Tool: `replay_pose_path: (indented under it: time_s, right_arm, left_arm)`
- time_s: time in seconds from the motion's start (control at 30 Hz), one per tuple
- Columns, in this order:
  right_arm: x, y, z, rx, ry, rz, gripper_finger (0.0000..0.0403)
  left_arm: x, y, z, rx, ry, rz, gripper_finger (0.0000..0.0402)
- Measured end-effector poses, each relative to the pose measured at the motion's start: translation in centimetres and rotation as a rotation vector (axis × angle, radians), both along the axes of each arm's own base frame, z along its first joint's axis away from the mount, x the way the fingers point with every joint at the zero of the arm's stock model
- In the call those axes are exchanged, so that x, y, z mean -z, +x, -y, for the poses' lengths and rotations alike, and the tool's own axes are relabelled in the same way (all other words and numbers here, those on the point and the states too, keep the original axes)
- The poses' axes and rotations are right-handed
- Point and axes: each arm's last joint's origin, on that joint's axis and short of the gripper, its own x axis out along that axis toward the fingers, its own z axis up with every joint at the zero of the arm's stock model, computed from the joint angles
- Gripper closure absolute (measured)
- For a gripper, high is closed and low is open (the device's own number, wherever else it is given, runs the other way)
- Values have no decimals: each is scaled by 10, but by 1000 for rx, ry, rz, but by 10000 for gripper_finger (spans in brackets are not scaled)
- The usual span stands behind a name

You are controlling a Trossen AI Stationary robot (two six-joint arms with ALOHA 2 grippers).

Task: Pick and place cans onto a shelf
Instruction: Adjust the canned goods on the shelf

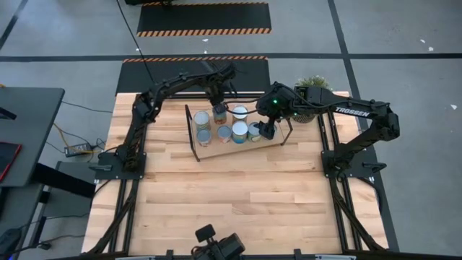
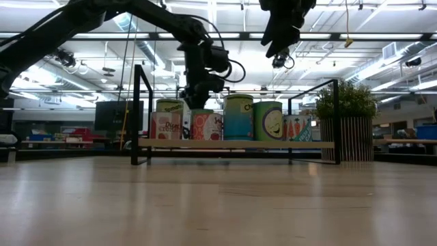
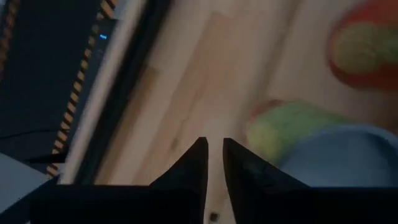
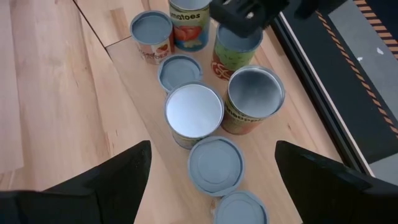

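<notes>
The cans (image 1: 232, 125) stand clustered on the shelf (image 1: 268, 146); the left pincer (image 1: 219, 107) hangs above one at its back edge, nearly clenched yet grasping nothing. Best to lift it straight up, clear of neighbours. The right pincer (image 1: 266, 131), released, hovers over the row's end

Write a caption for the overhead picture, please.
Two robot arms reach over a shelf of cans: left gripper above one, right gripper open.

blue-grey-topped cans (image 4: 216, 163), light-wood shelf (image 1: 238, 149) — black rods
</notes>
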Motion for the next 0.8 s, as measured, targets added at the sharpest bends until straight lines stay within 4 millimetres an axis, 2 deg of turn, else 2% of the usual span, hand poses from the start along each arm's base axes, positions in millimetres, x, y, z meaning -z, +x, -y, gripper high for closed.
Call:
replay_pose_path:
  time_s: [0.4,0.8]
  right_arm:
    - [0,0,0,16,12,7,54]
    - [0,0,-1,27,24,8,54]
  left_arm:
    - [4,2,20,68,-87,-82,361]
    - [4,10,37,128,-155,-65,361]
